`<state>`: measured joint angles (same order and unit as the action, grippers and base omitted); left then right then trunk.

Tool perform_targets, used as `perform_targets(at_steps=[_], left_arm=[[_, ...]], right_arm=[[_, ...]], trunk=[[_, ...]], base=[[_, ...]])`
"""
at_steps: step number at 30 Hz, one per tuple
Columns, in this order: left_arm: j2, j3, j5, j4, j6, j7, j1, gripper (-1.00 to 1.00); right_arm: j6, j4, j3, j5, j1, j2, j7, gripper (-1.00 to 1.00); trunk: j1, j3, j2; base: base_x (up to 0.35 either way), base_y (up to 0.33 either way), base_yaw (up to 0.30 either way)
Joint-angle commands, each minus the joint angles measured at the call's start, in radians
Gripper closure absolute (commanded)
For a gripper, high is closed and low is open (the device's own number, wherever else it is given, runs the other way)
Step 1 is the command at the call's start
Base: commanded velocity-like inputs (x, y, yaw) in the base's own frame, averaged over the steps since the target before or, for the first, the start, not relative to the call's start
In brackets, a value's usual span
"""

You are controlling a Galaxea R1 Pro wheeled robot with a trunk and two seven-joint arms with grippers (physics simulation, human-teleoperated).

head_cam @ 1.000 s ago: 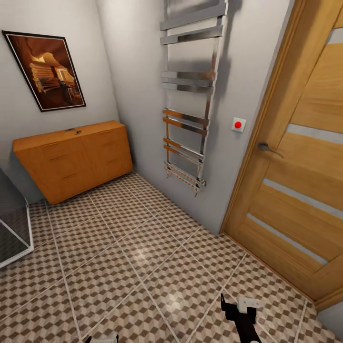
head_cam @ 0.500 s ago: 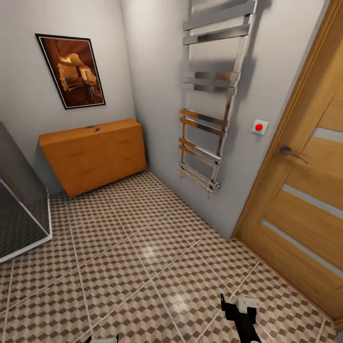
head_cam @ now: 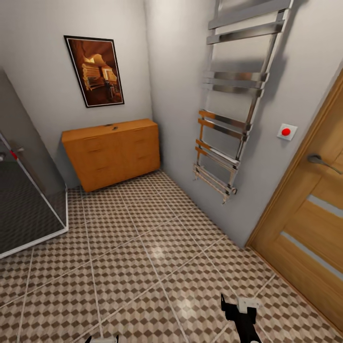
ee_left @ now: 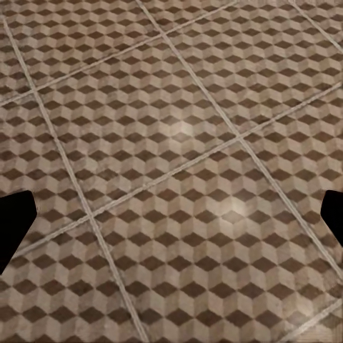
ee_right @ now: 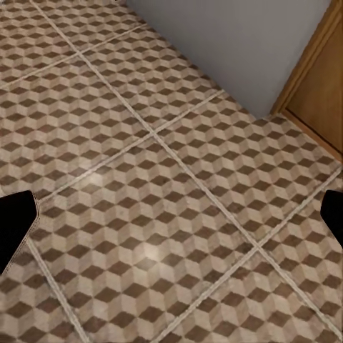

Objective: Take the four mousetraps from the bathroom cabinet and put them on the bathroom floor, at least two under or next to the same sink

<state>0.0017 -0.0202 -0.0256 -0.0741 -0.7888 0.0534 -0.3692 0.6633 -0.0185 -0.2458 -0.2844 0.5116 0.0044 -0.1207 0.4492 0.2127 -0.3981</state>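
The orange-brown cabinet [head_cam: 114,152] stands against the far wall, all drawers shut. A small dark thing [head_cam: 114,127] lies on its flat top, too small to tell whether it is a mousetrap. The cube-patterned bathroom floor [head_cam: 143,257] stretches from me to the cabinet. The sink is out of view. My right gripper [head_cam: 240,307] hangs low over the tiles near the door; in the right wrist view it [ee_right: 171,218] is open over bare floor. My left gripper [ee_left: 171,221] is also open, its black fingertips [ee_left: 14,229] wide apart above the tiles.
A tall chrome towel rail [head_cam: 233,119] hangs on the right wall. Beyond it are a red button [head_cam: 286,132] and a wooden door [head_cam: 309,238] with a lever handle [head_cam: 319,160]. A glass shower enclosure [head_cam: 24,205] juts in at the left. A framed picture [head_cam: 95,71] hangs above the cabinet.
The whole picture has shifted right, so the camera has turned left: more of the shower enclosure shows and less of the door. Both grippers keep their place in the view.
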Motion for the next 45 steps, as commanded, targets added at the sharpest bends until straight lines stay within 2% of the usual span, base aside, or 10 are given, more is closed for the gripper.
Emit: perform_targets(at_steps=[1,20,39,45], left_arm=[[0.000,-0.003,-0.002,-0.004,-0.006,0.002,-0.002,-1.00],[0.000,-0.003,-0.002,-0.004,-0.006,0.002,-0.002,-1.00],[0.000,-0.003,-0.002,-0.004,-0.006,0.002,-0.002,-1.00],[0.000,-0.003,-0.002,-0.004,-0.006,0.003,-0.002,-1.00]], right_arm=[[0.002,0.001,-0.009,-0.006,0.001,0.000,-0.005,-1.00],[0.002,0.000,-0.009,-0.006,0.001,0.000,-0.005,-1.00],[0.003,0.000,-0.009,-0.006,0.001,0.000,-0.005,-1.00],[0.002,0.000,-0.009,-0.006,0.001,0.000,-0.005,-1.00]], trunk=[[0.001,0.002,-0.002],[0.001,0.002,-0.002],[0.001,0.002,-0.002],[0.001,0.002,-0.002]], base=[[0.148,0.000,0.212],[0.188,0.000,0.212],[0.308,0.000,0.212],[0.326,0.000,0.083]])
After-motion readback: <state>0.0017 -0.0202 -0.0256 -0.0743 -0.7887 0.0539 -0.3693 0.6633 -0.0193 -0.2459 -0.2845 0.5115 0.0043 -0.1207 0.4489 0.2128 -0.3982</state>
